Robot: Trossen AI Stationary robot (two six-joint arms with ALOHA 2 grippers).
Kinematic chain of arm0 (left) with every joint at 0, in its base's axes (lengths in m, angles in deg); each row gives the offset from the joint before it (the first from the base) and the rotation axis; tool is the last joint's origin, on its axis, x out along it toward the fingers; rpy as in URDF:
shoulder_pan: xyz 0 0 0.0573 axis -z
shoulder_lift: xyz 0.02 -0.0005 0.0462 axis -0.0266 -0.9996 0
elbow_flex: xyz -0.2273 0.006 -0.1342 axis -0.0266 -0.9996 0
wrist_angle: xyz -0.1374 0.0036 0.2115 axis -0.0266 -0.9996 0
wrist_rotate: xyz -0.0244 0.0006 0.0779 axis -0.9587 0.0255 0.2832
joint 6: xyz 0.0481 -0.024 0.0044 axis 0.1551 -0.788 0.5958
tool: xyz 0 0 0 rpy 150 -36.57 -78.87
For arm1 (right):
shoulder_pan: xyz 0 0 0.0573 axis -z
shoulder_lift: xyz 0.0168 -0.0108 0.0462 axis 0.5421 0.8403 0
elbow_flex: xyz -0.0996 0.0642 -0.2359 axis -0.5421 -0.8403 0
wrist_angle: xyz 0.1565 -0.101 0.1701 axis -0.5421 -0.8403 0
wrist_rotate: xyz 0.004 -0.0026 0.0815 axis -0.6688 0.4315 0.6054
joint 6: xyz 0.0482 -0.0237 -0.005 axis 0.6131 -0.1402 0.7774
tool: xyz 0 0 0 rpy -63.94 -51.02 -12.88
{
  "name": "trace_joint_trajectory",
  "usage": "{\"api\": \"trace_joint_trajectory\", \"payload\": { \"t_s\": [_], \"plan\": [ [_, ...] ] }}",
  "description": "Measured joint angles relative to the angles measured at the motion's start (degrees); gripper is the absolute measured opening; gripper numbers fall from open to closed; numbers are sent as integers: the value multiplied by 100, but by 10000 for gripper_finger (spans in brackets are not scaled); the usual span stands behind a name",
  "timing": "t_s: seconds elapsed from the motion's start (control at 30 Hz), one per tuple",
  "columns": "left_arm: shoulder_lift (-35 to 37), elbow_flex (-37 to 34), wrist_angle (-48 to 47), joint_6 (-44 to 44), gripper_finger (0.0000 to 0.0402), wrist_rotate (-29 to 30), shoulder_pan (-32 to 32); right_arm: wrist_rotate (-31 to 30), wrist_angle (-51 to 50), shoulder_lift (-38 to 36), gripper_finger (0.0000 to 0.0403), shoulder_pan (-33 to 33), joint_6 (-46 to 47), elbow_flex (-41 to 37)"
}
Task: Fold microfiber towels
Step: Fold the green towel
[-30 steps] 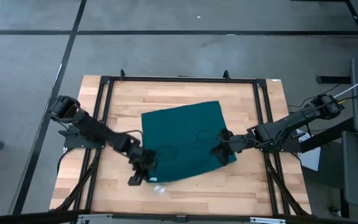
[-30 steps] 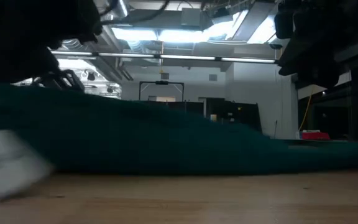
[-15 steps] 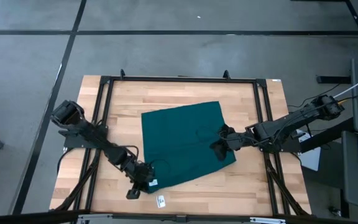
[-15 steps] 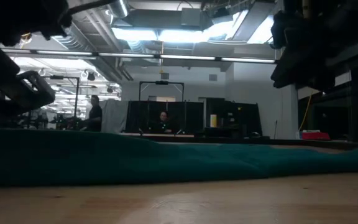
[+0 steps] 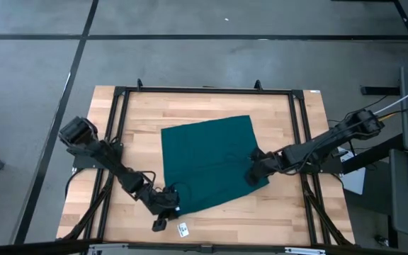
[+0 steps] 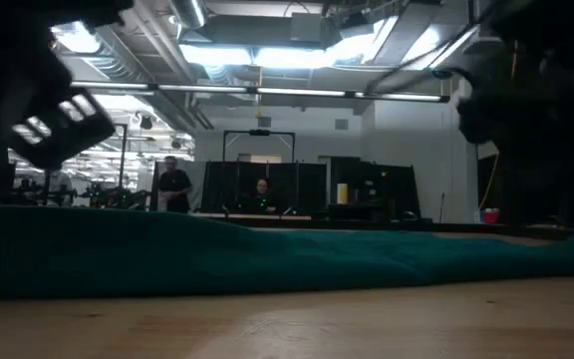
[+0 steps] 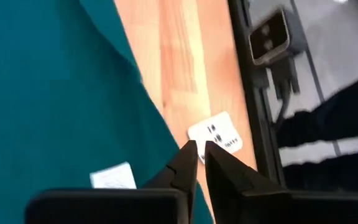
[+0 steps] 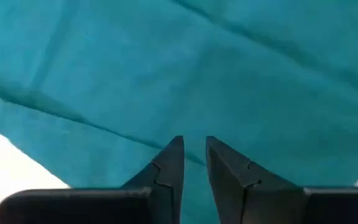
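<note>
One teal microfiber towel (image 5: 207,163) lies flat on the table (image 5: 289,212). The left gripper (image 7: 197,151), jaws slightly parted and empty, sits at its near-left corner. The right gripper (image 8: 193,149), also narrowly parted and empty, is over its right edge.

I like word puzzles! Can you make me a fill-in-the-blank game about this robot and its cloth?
1. The towel lies spread out on a table made of ____.
2. The colour of the towel is dark ____.
3. The towel's little label is coloured ____.
4. The right gripper hangs over the towel, and the left gripper is at the towel's near ____.

Missing words: wood; teal-green; white; corner
</note>
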Motion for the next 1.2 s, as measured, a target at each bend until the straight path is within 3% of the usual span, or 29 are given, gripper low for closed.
{"api": "trace_joint_trajectory", "payload": {
  "t_s": [0.27, 0.5, 0.67, 0.8, 0.93, 1.2],
  "plan": [
    [334, 7, -340, 97, 4, 285, 6, 203, 24, 11, 72, -636, 1138, -171],
    [504, 7, -1145, 267, 2, 528, -13, 375, 616, 94, 73, -1930, 2635, -37],
    [518, 5, -1401, 311, 4, 944, -40, -261, 438, 544, 72, -2646, 3307, 623],
    [518, 4, -1292, 285, 7, 1444, -121, -797, -1288, 695, 62, -2448, 3293, 1162],
    [520, 4, -1143, 270, 3, 1339, -244, -886, -2697, 633, 53, -2167, 3330, 1216],
    [520, 4, -874, 122, 6, 1321, -230, -351, -2961, 472, 73, -2153, 3628, 823]
  ]
}}
